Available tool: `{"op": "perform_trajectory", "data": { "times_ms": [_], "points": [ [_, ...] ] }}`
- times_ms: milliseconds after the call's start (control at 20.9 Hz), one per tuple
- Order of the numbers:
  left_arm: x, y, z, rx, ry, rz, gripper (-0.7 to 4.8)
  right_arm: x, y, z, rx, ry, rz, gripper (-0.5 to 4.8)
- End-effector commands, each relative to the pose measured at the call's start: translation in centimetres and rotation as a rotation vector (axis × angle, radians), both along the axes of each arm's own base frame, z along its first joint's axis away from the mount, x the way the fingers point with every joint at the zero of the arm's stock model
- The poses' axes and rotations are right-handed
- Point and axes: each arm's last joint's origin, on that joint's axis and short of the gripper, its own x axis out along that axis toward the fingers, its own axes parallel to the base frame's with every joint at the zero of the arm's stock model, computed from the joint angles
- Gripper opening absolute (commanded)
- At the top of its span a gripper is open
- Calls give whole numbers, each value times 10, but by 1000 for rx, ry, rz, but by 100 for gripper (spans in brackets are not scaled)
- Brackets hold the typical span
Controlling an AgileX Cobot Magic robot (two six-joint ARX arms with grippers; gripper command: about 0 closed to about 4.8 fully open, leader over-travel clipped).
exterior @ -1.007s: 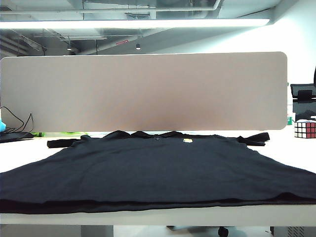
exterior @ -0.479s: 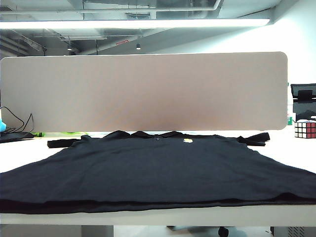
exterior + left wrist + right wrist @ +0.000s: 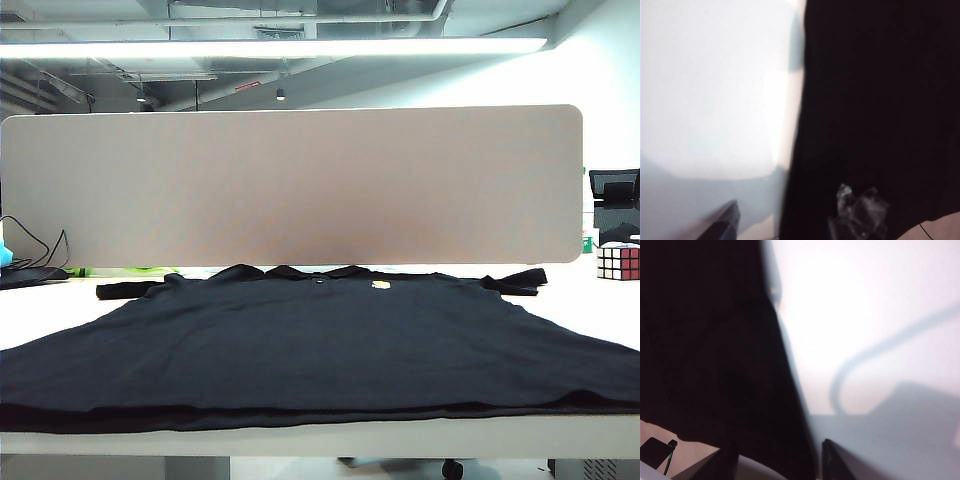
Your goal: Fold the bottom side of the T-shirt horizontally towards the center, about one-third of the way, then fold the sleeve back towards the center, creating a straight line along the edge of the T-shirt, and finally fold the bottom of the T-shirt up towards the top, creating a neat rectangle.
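The black T-shirt [image 3: 320, 330] lies flat on the white table [image 3: 600, 300], collar [image 3: 300, 272] at the far side. The bottom of the T-shirt [image 3: 300, 415] runs along the near table edge. Short sleeves stick out at the far left [image 3: 125, 290] and far right [image 3: 520, 278]. Neither gripper shows in the exterior view. In the left wrist view, my left gripper [image 3: 790, 222] hangs open over a side edge of the T-shirt [image 3: 875, 100], one finger over the table and one over cloth. My right gripper [image 3: 780, 462] is open astride the opposite edge of the T-shirt [image 3: 705, 340].
A wide beige partition board [image 3: 290, 185] stands behind the table. A Rubik's cube [image 3: 617, 261] sits at the far right. Black cables [image 3: 30, 250] lie at the far left. A cable's shadow crosses the table [image 3: 880, 315] in the right wrist view.
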Motion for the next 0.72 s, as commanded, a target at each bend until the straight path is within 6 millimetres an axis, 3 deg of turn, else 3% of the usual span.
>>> {"op": "perform_trajectory", "data": {
  "times_ms": [48, 479, 719],
  "points": [
    [-2, -2, -1, 7, 28, -10, 225, 1, -1, -2, -23, -8, -6, 230],
    [-2, -24, -4, 18, 56, -124, 224, 1, -1, -2, -23, -8, -5, 230],
    [1, -30, -15, 49, 115, -148, 224, 0, 0, -5, -16, 5, -4, 229]
  ]
}}
